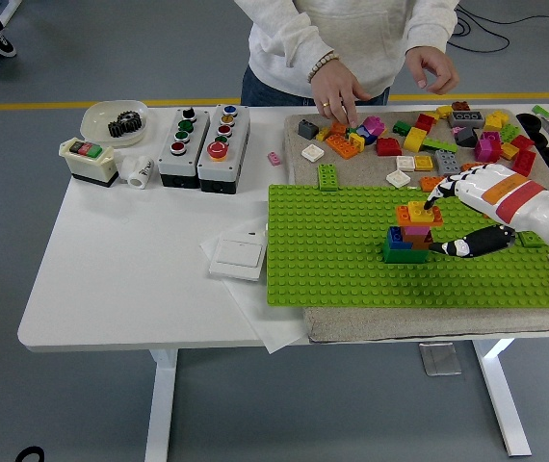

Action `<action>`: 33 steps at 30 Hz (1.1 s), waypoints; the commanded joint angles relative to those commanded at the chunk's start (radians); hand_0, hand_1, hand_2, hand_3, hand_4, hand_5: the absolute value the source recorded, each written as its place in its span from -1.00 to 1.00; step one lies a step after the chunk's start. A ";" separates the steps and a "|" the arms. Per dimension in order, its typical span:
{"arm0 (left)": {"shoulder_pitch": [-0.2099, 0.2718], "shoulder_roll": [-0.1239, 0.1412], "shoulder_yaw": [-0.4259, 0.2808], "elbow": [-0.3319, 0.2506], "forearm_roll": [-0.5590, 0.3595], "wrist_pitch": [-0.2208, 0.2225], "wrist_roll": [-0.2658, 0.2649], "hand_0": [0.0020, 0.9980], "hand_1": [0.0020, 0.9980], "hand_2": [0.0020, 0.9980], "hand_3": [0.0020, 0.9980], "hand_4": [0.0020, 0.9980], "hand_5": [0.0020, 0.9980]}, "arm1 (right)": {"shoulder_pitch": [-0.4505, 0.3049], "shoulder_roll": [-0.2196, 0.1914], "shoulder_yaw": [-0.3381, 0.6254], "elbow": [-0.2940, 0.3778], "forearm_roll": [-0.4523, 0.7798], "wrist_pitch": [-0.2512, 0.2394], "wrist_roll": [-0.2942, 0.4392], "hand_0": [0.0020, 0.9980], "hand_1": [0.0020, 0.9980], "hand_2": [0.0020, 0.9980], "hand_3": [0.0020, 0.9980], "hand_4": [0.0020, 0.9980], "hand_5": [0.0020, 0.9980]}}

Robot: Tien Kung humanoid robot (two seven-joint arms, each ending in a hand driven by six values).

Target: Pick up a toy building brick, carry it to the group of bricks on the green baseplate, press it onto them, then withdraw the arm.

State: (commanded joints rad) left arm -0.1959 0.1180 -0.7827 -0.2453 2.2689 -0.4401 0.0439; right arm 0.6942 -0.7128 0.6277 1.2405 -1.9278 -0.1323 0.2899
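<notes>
Clearly the biggest hazard lies at the brick stack (412,234), which stands on the green baseplate (332,250) and serves as the landmark. It is narrow and several layers tall, with a yellow brick (420,211) on top. The right hand (445,223) comes in from its right side: one finger (434,195) touches the yellow brick from above, the thumb (467,243) reaches toward the lower layers, and I cannot tell whether they pinch the brick or only press it. If the hand pulls away sideways while gripping, I judge the upper layers could lift off or the stack could tip right. A push that is off-centre could leave the yellow brick seated crooked.

A smaller risk sits beyond the stack, at the far side of the table (130,279). A person's hand (337,94) picks among the loose bricks (419,135) scattered there, and a withdrawing arm swinging that way could meet it. The person's other hand (431,65) is raised clear of the table.

As for containers, only one shows: a pale bowl (113,119) far to the left of the stack, holding a black gear (124,124).

No left arm appears.
</notes>
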 joint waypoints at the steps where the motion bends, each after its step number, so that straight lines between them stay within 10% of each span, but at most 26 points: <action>1: 0.001 0.000 -0.001 0.000 0.000 0.000 0.000 0.65 0.66 0.60 0.23 0.39 0.22 | 0.000 0.000 0.000 0.000 0.001 0.000 0.000 0.32 0.31 0.43 0.25 0.74 0.09; 33: 0.007 0.000 -0.002 -0.001 0.000 -0.007 -0.005 0.65 0.65 0.60 0.23 0.39 0.22 | -0.002 -0.006 0.025 0.016 0.038 -0.011 0.008 0.32 0.31 0.43 0.25 0.74 0.08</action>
State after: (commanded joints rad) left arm -0.1890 0.1182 -0.7850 -0.2465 2.2689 -0.4475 0.0385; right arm 0.6924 -0.7184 0.6525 1.2568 -1.8898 -0.1429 0.2980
